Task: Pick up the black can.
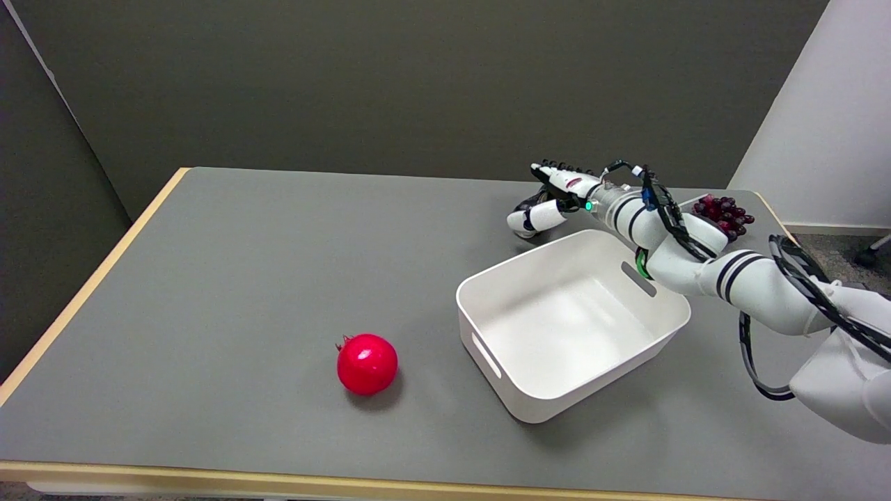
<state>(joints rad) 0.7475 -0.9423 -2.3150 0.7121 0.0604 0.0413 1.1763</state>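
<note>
My right hand (553, 195) reaches past the far side of the white bin, low over the grey table. Its fingers (560, 170) lie along the far side and its thumb (532, 219) along the near side of a dark shape, the black can (546, 198). The hand is open around the can, and only a small black patch of it shows between thumb and fingers. Whether the can still touches the table is hidden.
An empty white bin (487, 292) stands right of centre, directly under my forearm. A red pomegranate (367, 363) lies near the front. A bunch of dark red grapes (724, 212) sits behind the arm by the table's right edge (773, 212).
</note>
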